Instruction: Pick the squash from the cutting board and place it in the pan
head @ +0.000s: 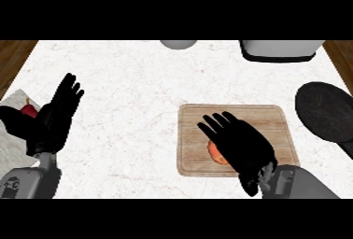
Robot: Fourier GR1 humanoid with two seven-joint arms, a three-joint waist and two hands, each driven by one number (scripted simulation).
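1. The table (138,74) is a pale marble top filling most of the view; a strip of wooden floor shows past its left and right edges. Its widest bare stretch lies between the left hand and the board, running up to the far edge.
2. The board (265,116) lies right of centre, squared to the table, with a bare margin between its right edge and the pan.
3. The pan (328,112), dark and round, sits at the right edge, partly cut off by the frame.
4. The right hand (241,144) is over the board's middle, fingers straight and spread, pointing up and left; the palm covers most of the squash.
5. The left hand (59,112) rests open near the left edge, fingers up, well apart from the board.
6. A white container (281,50) and a grey round object (179,44) sit at the far edge.
7. The squash (215,151), orange, lies on the board; only a sliver shows at the hand's left side.
8. A small red item (28,110) sits beside the left hand.
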